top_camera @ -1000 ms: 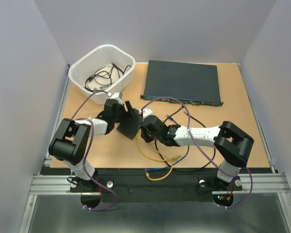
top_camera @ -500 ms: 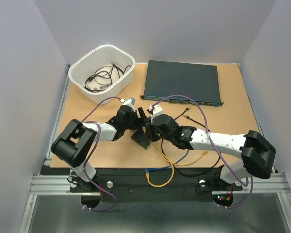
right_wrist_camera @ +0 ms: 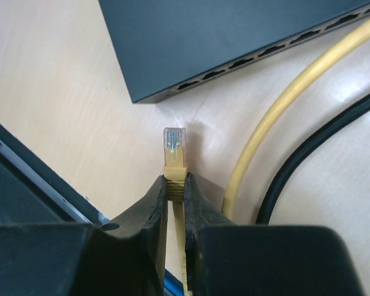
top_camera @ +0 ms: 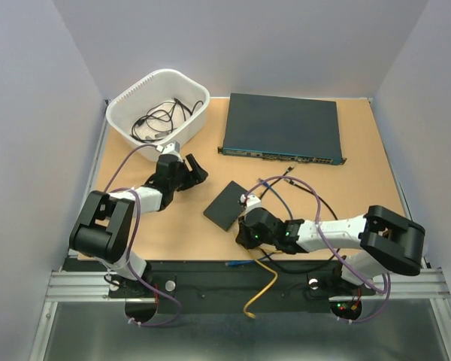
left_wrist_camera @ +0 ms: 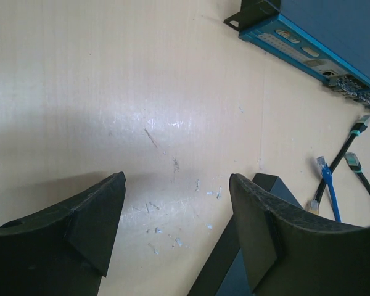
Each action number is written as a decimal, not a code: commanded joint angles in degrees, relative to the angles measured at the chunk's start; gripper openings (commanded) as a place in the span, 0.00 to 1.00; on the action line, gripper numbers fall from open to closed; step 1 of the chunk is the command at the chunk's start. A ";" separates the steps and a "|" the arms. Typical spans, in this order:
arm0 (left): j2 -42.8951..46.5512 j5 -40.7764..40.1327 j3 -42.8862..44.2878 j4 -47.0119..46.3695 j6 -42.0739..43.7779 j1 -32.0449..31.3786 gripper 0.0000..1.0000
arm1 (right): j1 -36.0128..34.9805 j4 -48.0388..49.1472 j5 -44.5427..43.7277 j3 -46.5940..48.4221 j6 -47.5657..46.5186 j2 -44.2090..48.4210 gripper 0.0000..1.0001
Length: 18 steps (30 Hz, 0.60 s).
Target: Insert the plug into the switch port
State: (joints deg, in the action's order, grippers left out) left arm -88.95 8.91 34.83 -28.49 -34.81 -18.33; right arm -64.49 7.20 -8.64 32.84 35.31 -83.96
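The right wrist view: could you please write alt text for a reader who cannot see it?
The right gripper clamps the plug by its yellow boot, clear tip pointing at, but short of, the ports in the edge of the small black box. A yellow cable and a black cable curve across the table beside it.

bare tabletop (right_wrist_camera: pixel 61 92) separates the plug (right_wrist_camera: pixel 174 148) from the switch port (right_wrist_camera: pixel 240 63), yellow cable (right_wrist_camera: pixel 276 114) just beside.

Overhead, the plug (right_wrist_camera: pixel 174 142) can't be seen.
The right gripper (top_camera: pixel 246 228) covers it; wrist view crops the small black box (right_wrist_camera: pixel 234 37) at twelve o'clock.
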 commanded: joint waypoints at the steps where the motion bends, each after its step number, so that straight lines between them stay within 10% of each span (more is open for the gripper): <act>1: 2.55 1.28 -0.90 0.01 1.94 -0.13 0.79 | 0.07 4.93 -3.74 -1.29 3.00 1.61 0.00; 18: 0.89 2.00 -2.31 -2.18 4.48 -3.64 0.79 | 8.50 1.59 -1.12 2.57 1.70 -3.30 0.01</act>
State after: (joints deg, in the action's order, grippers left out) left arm -86.63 10.48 32.95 -27.83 -32.40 -19.33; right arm -55.86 9.32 -11.79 31.48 39.07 -83.64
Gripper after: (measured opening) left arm 0.792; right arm 0.151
